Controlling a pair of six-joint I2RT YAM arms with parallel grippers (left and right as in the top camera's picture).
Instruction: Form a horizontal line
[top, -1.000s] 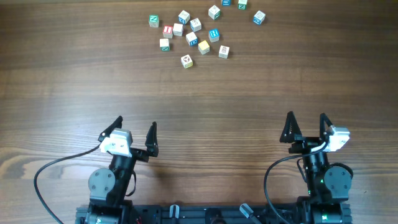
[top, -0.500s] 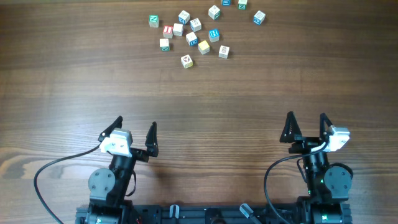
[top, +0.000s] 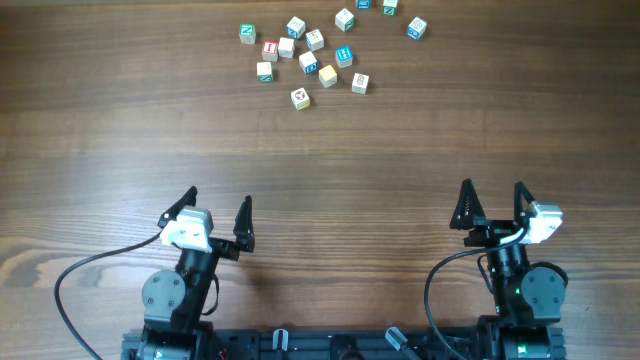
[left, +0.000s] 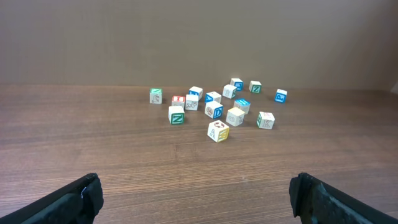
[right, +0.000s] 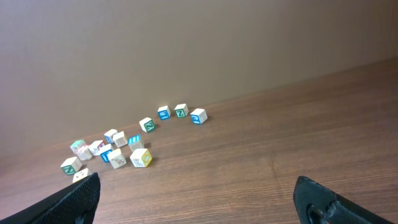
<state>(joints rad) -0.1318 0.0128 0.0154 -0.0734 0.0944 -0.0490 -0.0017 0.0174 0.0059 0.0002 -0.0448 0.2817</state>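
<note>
Letter cubes (top: 308, 61) in a loose scatter at upper centre of the overhead frame, on the wooden desk (top: 350, 150), not yet in any row. Among them: pale yellow cube (top: 327, 75) near the lower middle of the group, and whitish cube with green mark (top: 265, 72) at its left edge, apart from the yellow one. Left hand (top: 220, 197) at lower left, spread wide, holding nothing. Right hand (top: 493, 186) at lower right, likewise wide open and empty. Both well apart from the scatter.
</note>
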